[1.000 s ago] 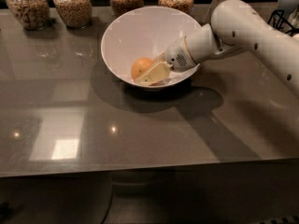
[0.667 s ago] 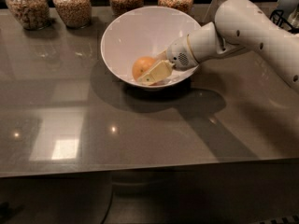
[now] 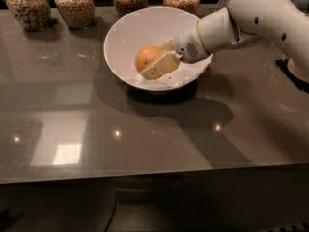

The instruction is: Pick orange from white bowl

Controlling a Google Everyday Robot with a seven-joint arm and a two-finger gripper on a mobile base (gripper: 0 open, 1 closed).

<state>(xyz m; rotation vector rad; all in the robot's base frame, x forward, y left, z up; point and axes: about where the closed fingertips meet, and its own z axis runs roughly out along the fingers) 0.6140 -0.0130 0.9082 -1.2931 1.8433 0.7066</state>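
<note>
The orange (image 3: 144, 56) is inside the white bowl (image 3: 119, 38), which stands at the back middle of the dark table. My gripper (image 3: 153, 61) reaches into the bowl from the right and is shut on the orange. One cream finger (image 3: 161, 65) lies across the orange's front right side; the other shows partly behind it. The orange sits a little above the bowl's bottom, held between the fingers. My white arm (image 3: 251, 18) stretches over the bowl's right rim.
Several glass jars of grains (image 3: 75, 4) stand in a row along the table's back edge, just behind the bowl. The glossy dark table (image 3: 145, 139) ends at its front edge near the bottom of the view.
The gripper has risen slightly inside the bowl, and the orange has come up with it. The bowl has not moved.
</note>
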